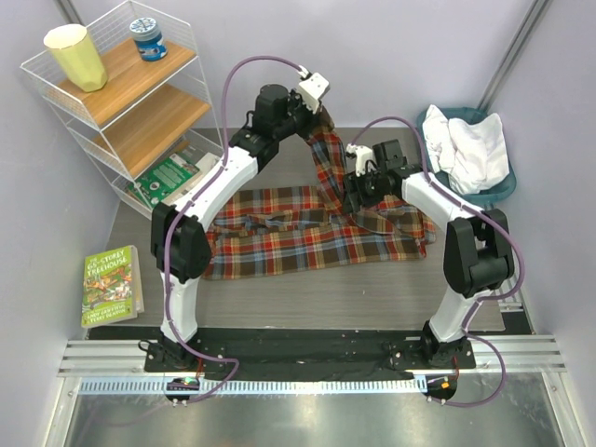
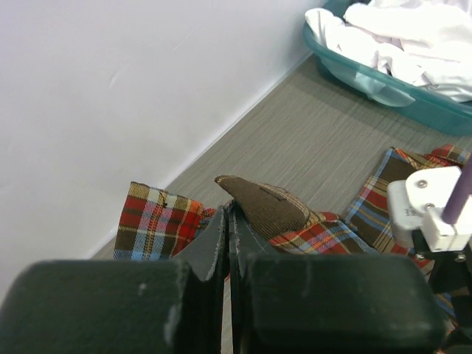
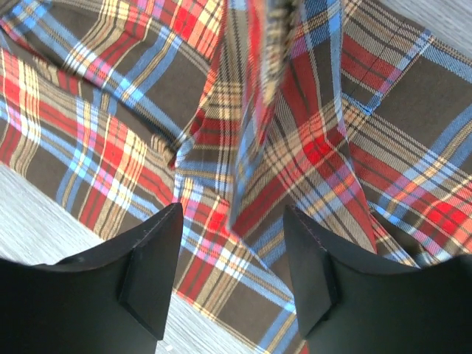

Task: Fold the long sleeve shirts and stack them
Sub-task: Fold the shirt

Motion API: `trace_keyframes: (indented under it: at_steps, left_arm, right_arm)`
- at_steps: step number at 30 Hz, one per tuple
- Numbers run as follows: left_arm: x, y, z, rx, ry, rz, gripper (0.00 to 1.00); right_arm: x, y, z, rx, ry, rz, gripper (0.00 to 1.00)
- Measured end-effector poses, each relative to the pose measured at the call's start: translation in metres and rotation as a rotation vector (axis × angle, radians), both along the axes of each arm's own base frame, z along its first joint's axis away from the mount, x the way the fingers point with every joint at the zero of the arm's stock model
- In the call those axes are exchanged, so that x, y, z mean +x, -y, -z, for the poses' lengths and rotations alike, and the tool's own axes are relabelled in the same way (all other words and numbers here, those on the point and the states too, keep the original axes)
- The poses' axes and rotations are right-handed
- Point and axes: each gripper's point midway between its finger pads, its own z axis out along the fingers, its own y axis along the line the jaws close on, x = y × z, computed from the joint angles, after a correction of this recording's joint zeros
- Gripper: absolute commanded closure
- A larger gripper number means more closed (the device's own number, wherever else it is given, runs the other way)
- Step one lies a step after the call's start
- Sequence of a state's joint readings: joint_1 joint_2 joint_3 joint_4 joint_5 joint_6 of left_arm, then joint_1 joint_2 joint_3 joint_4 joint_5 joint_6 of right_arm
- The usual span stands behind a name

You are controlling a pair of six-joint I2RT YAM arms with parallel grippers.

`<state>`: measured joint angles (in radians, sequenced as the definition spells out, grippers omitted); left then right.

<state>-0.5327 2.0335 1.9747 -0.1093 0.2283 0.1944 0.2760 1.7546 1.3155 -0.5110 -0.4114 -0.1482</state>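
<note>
The plaid flannel shirt (image 1: 307,228) lies spread across the middle of the table, one part pulled up toward the back. My left gripper (image 1: 321,112) is shut on the shirt's brown cuff (image 2: 265,206) and holds it raised above the table; the plaid cloth (image 2: 158,221) hangs below it. My right gripper (image 1: 358,200) is open and hovers just over the plaid cloth (image 3: 243,133), with a raised fold between its fingers (image 3: 151,273). The white shirt (image 1: 470,149) lies crumpled in the teal basket (image 1: 498,191), also in the left wrist view (image 2: 413,37).
A wire shelf (image 1: 140,102) with a yellow cup (image 1: 79,56), a jar (image 1: 147,39) and a green book stands at the back left. Another book (image 1: 112,284) lies at the left edge. The basket (image 2: 391,88) sits at the back right corner.
</note>
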Motion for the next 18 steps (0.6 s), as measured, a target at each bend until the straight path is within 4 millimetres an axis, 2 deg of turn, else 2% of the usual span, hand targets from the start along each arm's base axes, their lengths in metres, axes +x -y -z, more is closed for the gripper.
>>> trace_keyframes:
  at_steps: [2, 4, 5, 6, 10, 13, 15, 18]
  left_arm:
    - [0.000, 0.000, -0.003, -0.003, 0.006, 0.000, 1.00]
    - [0.000, 0.000, -0.004, -0.004, 0.007, 0.000, 1.00]
    - [0.000, 0.000, -0.004, -0.003, 0.007, 0.000, 1.00]
    - [0.000, 0.000, -0.004, -0.003, 0.008, 0.001, 1.00]
    - [-0.002, 0.000, -0.004, 0.005, 0.018, 0.037, 1.00]
    - [-0.016, -0.005, 0.001, 0.029, 0.015, 0.111, 1.00]
    - [-0.029, -0.017, 0.006, 0.066, 0.025, 0.175, 1.00]
    - [-0.047, -0.049, 0.016, 0.148, 0.046, 0.256, 1.00]
  right_arm:
    - [0.003, -0.001, 0.004, 0.006, -0.009, 0.015, 0.66]
    - [0.004, -0.001, 0.008, 0.003, -0.013, 0.023, 0.82]
    - [0.006, 0.000, 0.009, -0.001, -0.015, 0.030, 0.94]
    - [0.006, 0.001, 0.011, -0.007, -0.014, 0.034, 0.98]
    - [0.011, 0.013, 0.012, -0.033, -0.006, 0.060, 0.99]
    - [0.013, 0.034, 0.006, -0.064, 0.013, 0.079, 0.99]
    - [0.014, 0.051, -0.003, -0.092, 0.043, 0.083, 0.99]
    - [0.009, 0.073, -0.022, -0.137, 0.089, 0.059, 0.99]
